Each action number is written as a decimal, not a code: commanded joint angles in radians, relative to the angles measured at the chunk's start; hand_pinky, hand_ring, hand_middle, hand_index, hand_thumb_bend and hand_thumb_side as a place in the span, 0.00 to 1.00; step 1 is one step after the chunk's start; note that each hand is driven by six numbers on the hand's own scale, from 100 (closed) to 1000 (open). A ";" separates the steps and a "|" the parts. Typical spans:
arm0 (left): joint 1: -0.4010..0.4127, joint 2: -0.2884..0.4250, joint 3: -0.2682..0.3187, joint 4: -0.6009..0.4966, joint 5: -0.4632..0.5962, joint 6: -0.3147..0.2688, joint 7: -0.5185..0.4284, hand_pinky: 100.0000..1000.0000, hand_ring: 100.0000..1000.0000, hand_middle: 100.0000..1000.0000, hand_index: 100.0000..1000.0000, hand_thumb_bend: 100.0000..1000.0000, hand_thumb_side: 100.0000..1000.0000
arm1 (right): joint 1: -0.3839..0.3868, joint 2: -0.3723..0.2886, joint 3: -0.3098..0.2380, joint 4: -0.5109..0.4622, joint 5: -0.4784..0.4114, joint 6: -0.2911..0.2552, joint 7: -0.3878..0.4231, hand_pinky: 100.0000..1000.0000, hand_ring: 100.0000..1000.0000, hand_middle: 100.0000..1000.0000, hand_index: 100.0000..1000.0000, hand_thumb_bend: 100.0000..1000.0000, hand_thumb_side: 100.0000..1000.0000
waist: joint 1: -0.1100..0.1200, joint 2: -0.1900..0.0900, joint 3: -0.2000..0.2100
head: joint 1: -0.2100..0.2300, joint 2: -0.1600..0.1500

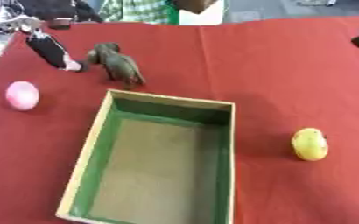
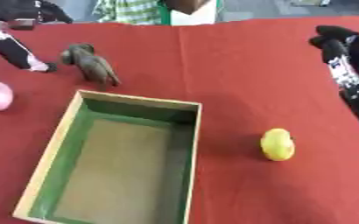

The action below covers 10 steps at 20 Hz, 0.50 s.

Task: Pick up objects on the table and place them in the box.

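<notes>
Box beside unlabelled yellow object

Beyond the box's far-left corner, the left hand is a slim black shape with a white or pinkish tip and silver metal at its wrist. Right of the box, the right hand looks black with pale markings, perhaps labels.

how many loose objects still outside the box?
3, none hidden that I can see: pink ball left of the box, brown animal figure just beyond its far-left corner, yellow fruit to its right.
</notes>
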 commanded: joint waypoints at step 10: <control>-0.047 -0.010 0.005 -0.087 0.054 0.015 -0.157 0.67 0.84 0.94 1.00 0.42 0.40 | -0.003 -0.007 -0.005 -0.016 0.008 0.000 0.009 0.89 0.83 0.72 0.88 0.00 1.00 | -0.002 -0.001 -0.008 | 0.009 -0.030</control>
